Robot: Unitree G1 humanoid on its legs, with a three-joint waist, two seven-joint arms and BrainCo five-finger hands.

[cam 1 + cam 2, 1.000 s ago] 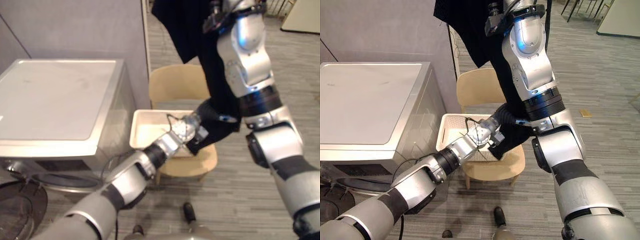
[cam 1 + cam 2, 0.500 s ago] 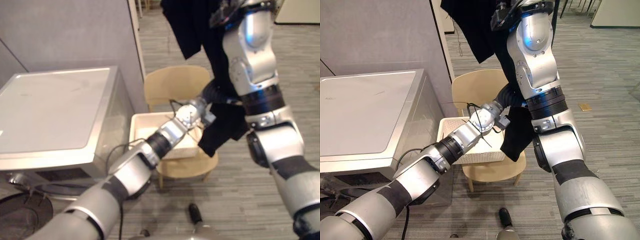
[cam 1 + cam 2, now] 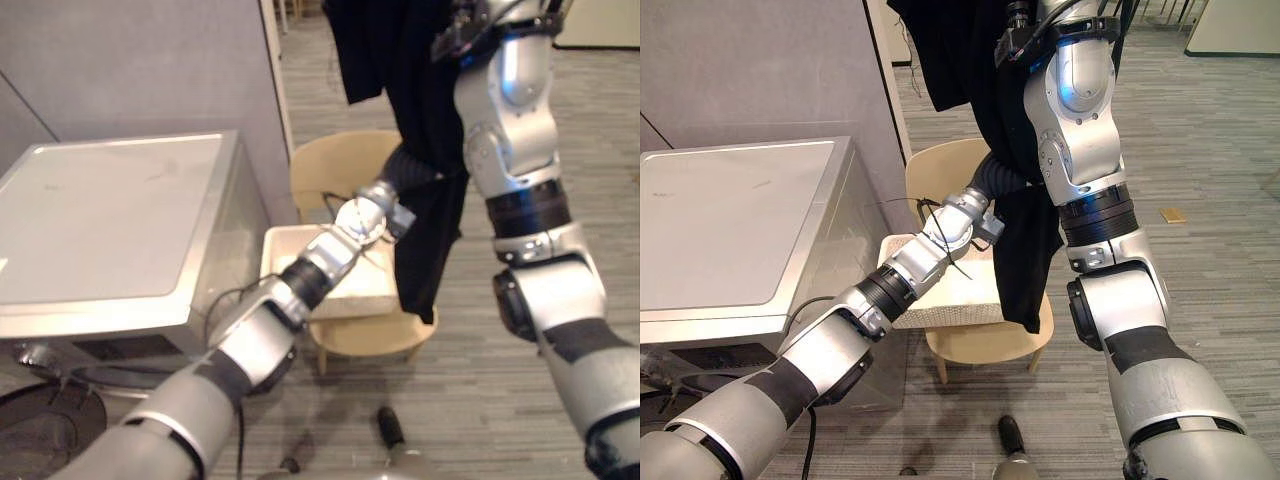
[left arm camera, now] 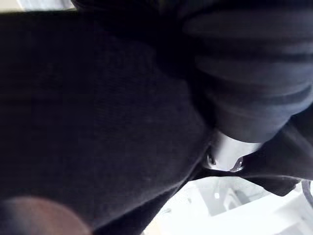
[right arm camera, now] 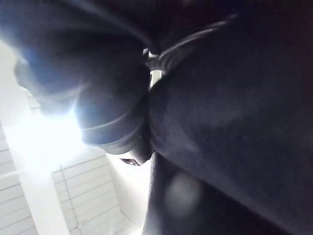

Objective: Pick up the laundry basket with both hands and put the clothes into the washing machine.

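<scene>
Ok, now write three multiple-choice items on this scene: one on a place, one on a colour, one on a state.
1. Where does the basket stand?
A on a table
B on the chair
C on a shelf

2. What colour is the garment?
A black
B red
C white

3. How is the garment?
A folded on a shelf
B lying flat in the basket
C hanging in the air

Answers:
1. B, the white basket rests on the tan chair's seat.
2. A, the cloth is black all over.
3. C, it hangs down from above the top of the view, its lower end beside the basket rather than in it.
</scene>
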